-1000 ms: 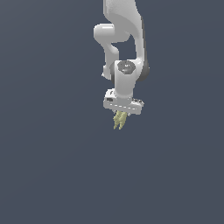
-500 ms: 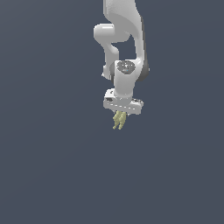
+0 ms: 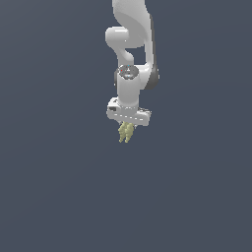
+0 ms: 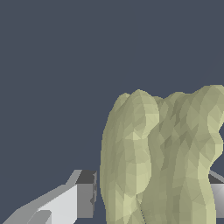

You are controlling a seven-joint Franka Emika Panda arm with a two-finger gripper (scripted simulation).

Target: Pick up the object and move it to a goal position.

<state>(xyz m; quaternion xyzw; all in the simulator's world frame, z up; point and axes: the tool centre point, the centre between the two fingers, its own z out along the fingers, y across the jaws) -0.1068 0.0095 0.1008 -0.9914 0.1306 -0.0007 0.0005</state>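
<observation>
The gripper [image 3: 127, 129] pinches the object [image 3: 126, 133], which hangs below its fingers. It looks light and stiff; the lumpy lobes could slip, so gripping across their middle seems safest.

Object [image 3: 126, 132] sat btwn gripper [image 3: 127, 129] fingers [image 4: 74, 200], hanging below the arm [image 3: 132, 78]; nothing else nearby.
</observation>
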